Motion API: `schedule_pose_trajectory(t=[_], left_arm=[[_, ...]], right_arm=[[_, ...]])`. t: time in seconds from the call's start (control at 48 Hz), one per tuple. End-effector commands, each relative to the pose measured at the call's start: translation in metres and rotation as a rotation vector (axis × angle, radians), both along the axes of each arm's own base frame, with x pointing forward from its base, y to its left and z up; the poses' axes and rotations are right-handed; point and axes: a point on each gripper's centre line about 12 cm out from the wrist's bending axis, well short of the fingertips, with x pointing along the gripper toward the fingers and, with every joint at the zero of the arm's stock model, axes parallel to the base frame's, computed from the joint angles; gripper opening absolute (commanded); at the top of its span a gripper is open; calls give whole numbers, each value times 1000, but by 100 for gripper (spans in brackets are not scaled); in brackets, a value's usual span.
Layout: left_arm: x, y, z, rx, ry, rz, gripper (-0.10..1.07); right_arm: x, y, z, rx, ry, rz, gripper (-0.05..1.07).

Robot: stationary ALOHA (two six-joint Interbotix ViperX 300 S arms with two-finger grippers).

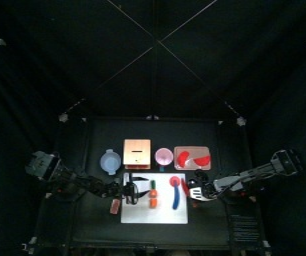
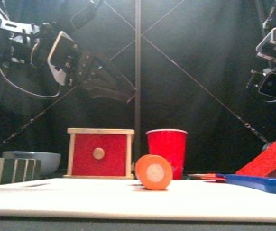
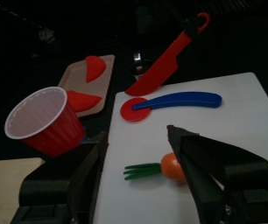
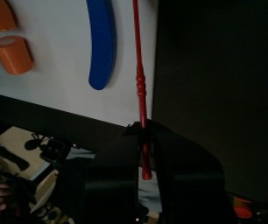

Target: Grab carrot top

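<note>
The toy carrot (image 3: 172, 166) lies on the white board (image 3: 236, 131), and its small dark green top (image 3: 139, 171) points toward the back. That gripper is open and well above the board, with one jaw on each side of the carrot top and not touching it. From the front, the carrot (image 2: 152, 171) shows end-on as an orange disc. In the top view the carrot (image 1: 156, 196) lies just right of the left gripper (image 1: 121, 186). My right gripper (image 4: 144, 144) is shut on the thin handle of the red stick-like piece (image 4: 139, 79) and holds it tilted up.
A blue elongated piece (image 3: 178, 101) lies on the board beyond the carrot, beside the red piece (image 3: 165, 66). A red cup (image 3: 49, 118), a wooden box with a red face (image 2: 101, 153) and a grey-blue bowl (image 1: 110, 160) stand at the back.
</note>
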Motion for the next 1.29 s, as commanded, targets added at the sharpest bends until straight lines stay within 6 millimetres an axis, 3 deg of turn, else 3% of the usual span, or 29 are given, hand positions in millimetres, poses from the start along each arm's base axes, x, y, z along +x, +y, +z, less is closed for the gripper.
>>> schedule_pose_trajectory(t=[0.0, 0.208, 0.333, 0.479, 0.625, 0.792, 0.917, 1.062, 1.271], left_arm=[[0, 1, 4, 0, -16, 5, 91], [-1, 1, 1, 2, -6, 4, 91], [-2, 1, 1, 2, -7, 4, 91], [-5, 3, 3, 3, -11, 7, 91], [-25, 15, 24, -56, -62, 68, 91], [-43, 22, 43, -121, -114, 103, 91], [-49, 23, 55, -160, -150, 116, 91], [-52, 26, 55, -199, -146, 147, 91], [-52, 24, 54, -219, -132, 144, 91]], right_arm=[[7, 5, -1, 16, -19, -2, 70], [13, 9, -20, -4, 26, 13, 79], [16, 8, -17, -26, -6, 38, 79], [26, -2, 2, -176, -124, 174, 79], [34, -39, 30, -459, -237, 317, 79], [33, -81, 47, -674, -259, 393, 79], [39, -88, 63, -833, -303, 557, 79], [49, -88, 94, -1007, -461, 701, 78], [47, -86, 89, -1052, -557, 755, 78]])
